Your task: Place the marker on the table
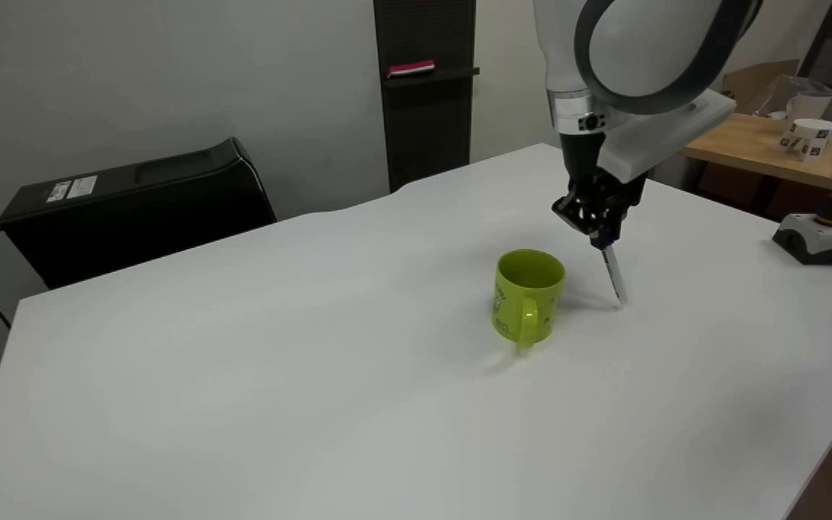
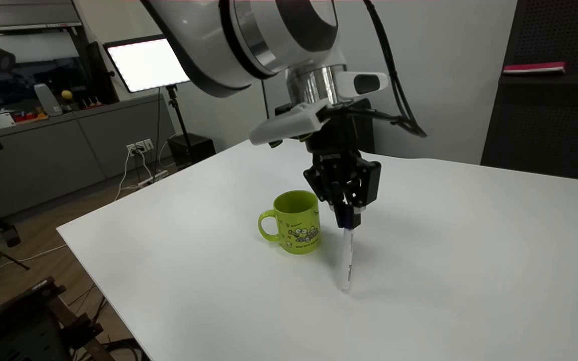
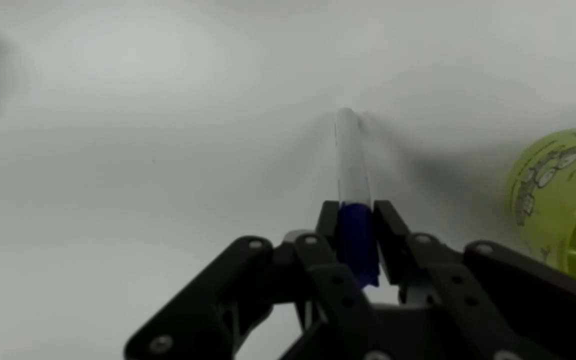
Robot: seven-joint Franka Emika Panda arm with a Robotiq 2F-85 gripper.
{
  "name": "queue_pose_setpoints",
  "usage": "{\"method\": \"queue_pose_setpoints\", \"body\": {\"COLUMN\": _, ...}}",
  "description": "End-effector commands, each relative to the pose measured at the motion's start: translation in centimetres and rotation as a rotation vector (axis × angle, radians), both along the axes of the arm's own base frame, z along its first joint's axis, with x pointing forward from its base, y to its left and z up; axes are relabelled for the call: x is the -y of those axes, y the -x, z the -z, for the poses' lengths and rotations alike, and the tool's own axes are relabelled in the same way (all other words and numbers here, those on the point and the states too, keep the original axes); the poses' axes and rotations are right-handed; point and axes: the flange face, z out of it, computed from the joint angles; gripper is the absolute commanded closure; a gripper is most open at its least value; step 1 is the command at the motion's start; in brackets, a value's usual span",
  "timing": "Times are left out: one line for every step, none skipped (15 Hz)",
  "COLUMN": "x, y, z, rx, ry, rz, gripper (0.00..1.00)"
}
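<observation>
The marker has a whitish body and a dark blue cap; it shows in both exterior views (image 1: 614, 276) (image 2: 347, 258) and in the wrist view (image 3: 352, 160). My gripper (image 1: 604, 240) is shut on the blue cap; in the wrist view the fingers (image 3: 354, 215) press on both its sides. The gripper also shows in an exterior view (image 2: 348, 216). The marker points down, slightly tilted, with its free end at or just above the white table (image 1: 243, 375) (image 2: 444, 281). Whether the tip touches the table I cannot tell.
A lime-green cup (image 1: 528, 310) (image 2: 296, 228) stands upright close beside the marker; it is at the right edge of the wrist view (image 3: 543, 190). A grey and black button box (image 1: 820, 240) sits near a table edge. A light-wood table (image 1: 741, 155) with clutter stands behind.
</observation>
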Motion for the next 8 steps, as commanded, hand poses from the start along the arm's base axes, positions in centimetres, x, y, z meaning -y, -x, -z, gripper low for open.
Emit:
{"method": "queue_pose_setpoints", "body": {"x": 0.14, "y": 0.78, "z": 0.51, "rx": 0.007, "ry": 0.012, "rz": 0.031, "gripper": 0.72}}
{"method": "queue_pose_setpoints", "body": {"x": 0.2, "y": 0.86, "z": 0.64, "rx": 0.005, "ry": 0.013, "rz": 0.032, "gripper": 0.51}}
{"method": "queue_pose_setpoints", "body": {"x": 0.26, "y": 0.9, "z": 0.69, "rx": 0.003, "ry": 0.013, "rz": 0.035, "gripper": 0.45}}
{"method": "queue_pose_setpoints", "body": {"x": 0.31, "y": 0.91, "z": 0.65, "rx": 0.003, "ry": 0.013, "rz": 0.037, "gripper": 0.39}}
{"method": "queue_pose_setpoints", "body": {"x": 0.36, "y": 0.88, "z": 0.57, "rx": 0.003, "ry": 0.012, "rz": 0.04, "gripper": 0.31}}
{"method": "queue_pose_setpoints", "body": {"x": 0.44, "y": 0.84, "z": 0.41, "rx": 0.002, "ry": 0.006, "rz": 0.044, "gripper": 0.25}}
{"method": "queue_pose_setpoints", "body": {"x": 0.47, "y": 0.81, "z": 0.27, "rx": -0.002, "ry": -0.001, "rz": 0.049, "gripper": 0.19}}
{"method": "queue_pose_setpoints", "body": {"x": 0.4, "y": 0.8, "z": -0.06, "rx": -0.009, "ry": -0.021, "rz": 0.054, "gripper": 0.11}}
